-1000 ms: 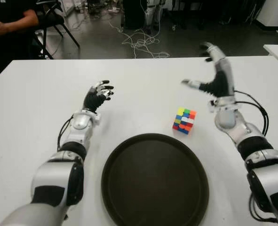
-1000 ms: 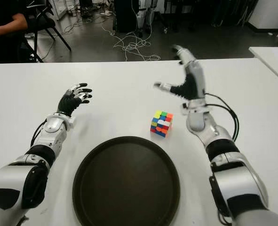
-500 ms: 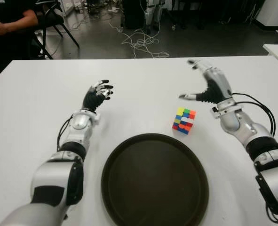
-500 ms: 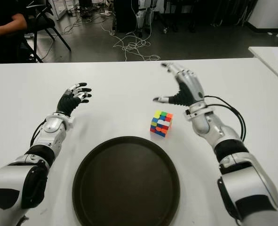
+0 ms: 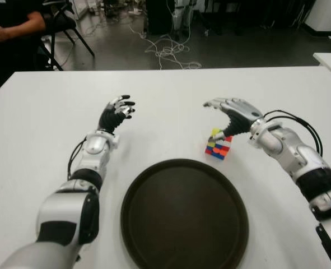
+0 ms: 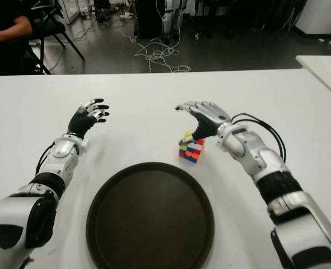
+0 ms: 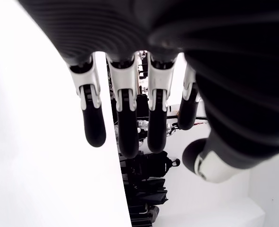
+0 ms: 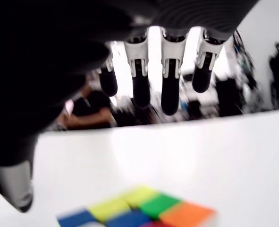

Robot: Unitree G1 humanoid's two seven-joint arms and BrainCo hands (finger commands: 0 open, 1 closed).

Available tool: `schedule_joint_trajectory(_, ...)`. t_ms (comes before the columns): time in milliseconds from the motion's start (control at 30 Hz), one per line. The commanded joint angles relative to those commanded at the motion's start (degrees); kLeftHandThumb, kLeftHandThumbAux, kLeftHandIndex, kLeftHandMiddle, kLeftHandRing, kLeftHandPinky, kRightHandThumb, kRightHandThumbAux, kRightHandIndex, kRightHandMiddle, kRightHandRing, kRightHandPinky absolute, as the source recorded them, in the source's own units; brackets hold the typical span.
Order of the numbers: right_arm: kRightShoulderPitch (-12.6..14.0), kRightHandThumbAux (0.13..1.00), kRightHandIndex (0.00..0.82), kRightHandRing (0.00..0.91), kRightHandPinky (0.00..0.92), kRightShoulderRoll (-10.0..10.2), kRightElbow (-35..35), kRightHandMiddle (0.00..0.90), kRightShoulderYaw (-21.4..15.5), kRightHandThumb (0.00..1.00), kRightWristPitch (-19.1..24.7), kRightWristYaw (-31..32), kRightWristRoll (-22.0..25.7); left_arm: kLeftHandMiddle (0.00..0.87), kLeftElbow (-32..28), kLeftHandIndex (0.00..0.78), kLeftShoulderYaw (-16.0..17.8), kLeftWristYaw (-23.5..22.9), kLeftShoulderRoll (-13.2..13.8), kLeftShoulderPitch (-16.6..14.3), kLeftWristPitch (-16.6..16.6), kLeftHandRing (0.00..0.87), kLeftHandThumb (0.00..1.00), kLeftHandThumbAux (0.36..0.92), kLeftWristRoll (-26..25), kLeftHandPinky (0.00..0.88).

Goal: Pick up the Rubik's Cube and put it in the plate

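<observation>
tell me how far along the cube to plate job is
Early. Done: the right hand is over the Rubik's Cube, fingers spread, thumb beside it. In hand: nothing; the right wrist view shows open fingers above the cube, which sits on the table. Left: grasp, lift and place it on the plate. The left hand is idle, left of the cube.

Multicolour Rubik's Cube (image 5: 219,147); dk brown plate (image 5: 154,224); white table (image 5: 36,129).

Cube (image 5: 218,144) behind plate (image 5: 154,185) — seemingly apart
</observation>
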Motion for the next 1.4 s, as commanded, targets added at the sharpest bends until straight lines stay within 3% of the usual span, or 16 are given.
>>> schedule_joint_trajectory(233, 1.3, 0.617, 0.146, 0.187, 0.157, -0.4, -5.2, 0.181, 0.5, 0.0, 4.8, 3.8, -1.6, 0.313, 0.1, 0.222, -0.1, 0.4, 0.0, 0.0, -0.1, 0.302, 0.109, 0.664, 0.2, 0.299)
schedule_joint_trajectory(833, 4.0, 0.625, 0.133, 0.16, 0.135, -0.6, -15.3, 0.156, 1.3, 0.0, 11.1, 9.2, -4.5, 0.313, 0.2, 0.22, 0.0, 0.3, 0.0, -0.1, 0.2, 0.306, 0.126, 0.65, -0.2, 0.307)
schedule_joint_trajectory(1167, 5.1, 0.606, 0.132, 0.159, 0.13, -0.4, -17.4, 0.155, 1.1, 0.0, 12.5, 10.1, -4.9, 0.309, 0.2, 0.213, 0.0, 0.1, 0.1, -0.2, 0.5, 0.3, 0.129, 0.654, -0.1, 0.301)
schedule_joint_trajectory(1400, 4.9, 0.609, 0.148, 0.202, 0.184, -0.2, -16.4, 0.184, 1.2, 0.0, 12.7, 9.5, -5.2, 0.31, 0.3, 0.216, 0.5, -0.9, 0.1, -0.3, 0.4, 0.303, 0.146, 0.657, -0.6, 0.311)
